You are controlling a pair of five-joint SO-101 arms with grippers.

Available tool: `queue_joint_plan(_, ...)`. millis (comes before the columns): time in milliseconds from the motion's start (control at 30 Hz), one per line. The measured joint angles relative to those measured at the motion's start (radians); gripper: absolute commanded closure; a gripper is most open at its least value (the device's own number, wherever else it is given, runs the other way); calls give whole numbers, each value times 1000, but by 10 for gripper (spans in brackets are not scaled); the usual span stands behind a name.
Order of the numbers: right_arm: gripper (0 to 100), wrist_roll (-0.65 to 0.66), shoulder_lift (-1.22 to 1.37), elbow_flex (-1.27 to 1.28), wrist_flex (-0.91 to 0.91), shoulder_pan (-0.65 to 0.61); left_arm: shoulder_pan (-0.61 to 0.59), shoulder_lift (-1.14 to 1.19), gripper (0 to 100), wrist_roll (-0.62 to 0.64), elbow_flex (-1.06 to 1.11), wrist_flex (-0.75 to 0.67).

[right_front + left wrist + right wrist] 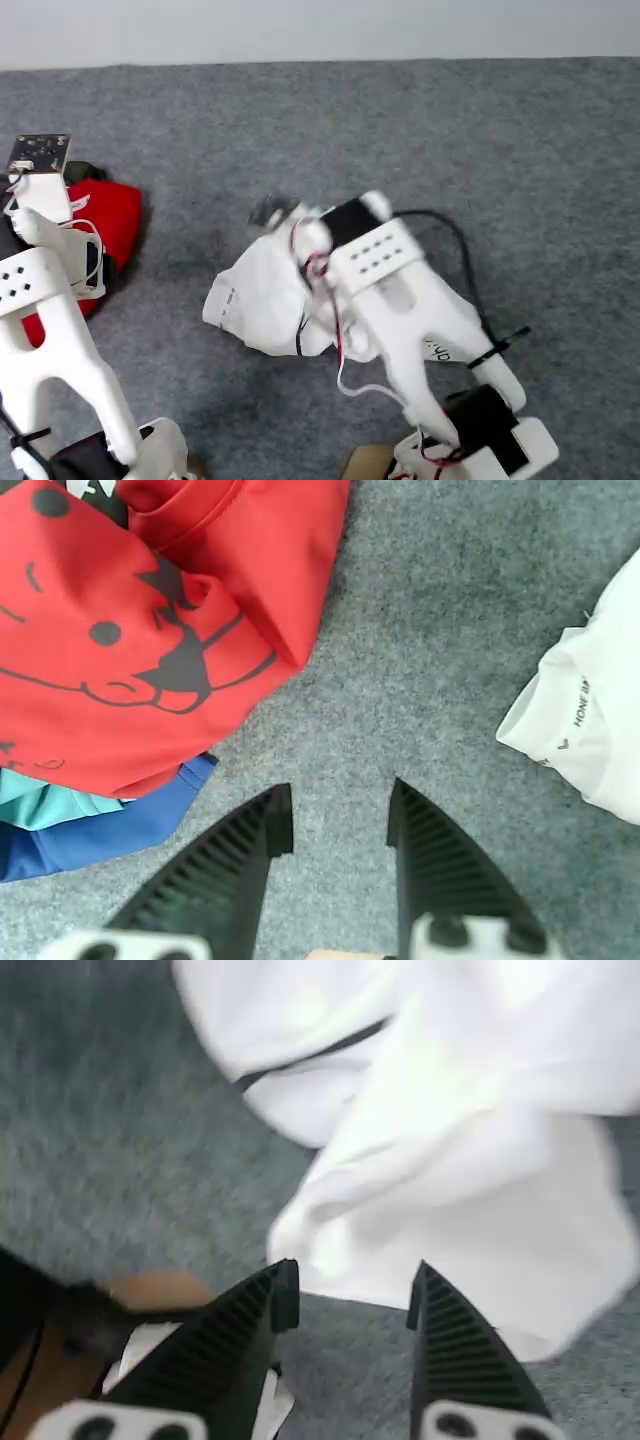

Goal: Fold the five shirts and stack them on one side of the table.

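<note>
Crumpled white shirt (255,295) is seen on the grey tabletop (500,150) beside the spread right tool (352,1282); the left tool (338,802) is held spread near a red printed shirt (120,630).

Found the left arm (45,320) rising from its base at the near left corner and stretched straight away from it, wrist turned downward, with the left gripper (340,815) pointing down and its two black ribbed fingers (235,855) parted. Found the right arm (400,300) leaning from its base at the near right toward the middle and slantwise leftward, red and black wires (322,266) looped at the wrist. Recorded the right gripper (350,1295) likewise aimed down, tips held apart.
</note>
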Motion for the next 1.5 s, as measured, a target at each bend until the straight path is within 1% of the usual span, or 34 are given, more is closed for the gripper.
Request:
queue_joint_plan(133, 796, -8, 2, -118, -11, 137, 0, 0, 836, 0, 3, 0)
queue_joint_plan(233, 796, -8, 2, -127, -57, 227, 0, 0, 836, 0, 3, 0)
queue_joint_plan(300, 796, -8, 15, -127, -74, 259, 0, 0, 836, 0, 3, 0)
queue_joint_plan(400, 796, -11, 87, -127, -80, 273, 0, 0, 836, 0, 3, 0)
queue_joint_plan(600, 796, -15, 258, -175, -84, 247, 0, 0, 836, 0, 20, -12)
queue_joint_plan(833, 796, -114, 302, -249, -84, 169, 0, 0, 836, 0, 109, -63)
queue_joint_plan(933, 795, -196, 302, -275, -72, 138, 0, 0, 836, 0, 109, -64)
queue_joint_plan(1100, 795, -391, 308, -304, -23, 92, 0, 0, 836, 0, 109, -64)
queue_joint_plan(1167, 795, -439, 315, -304, -21, 86, 0, 0, 836, 0, 109, -64)
queue_joint_plan(1300, 796, -466, 365, -304, -21, 86, 0, 0, 836, 0, 109, -64)
queue_joint_plan(1500, 796, -471, 459, -304, -21, 84, 0, 0, 836, 0, 109, -64)
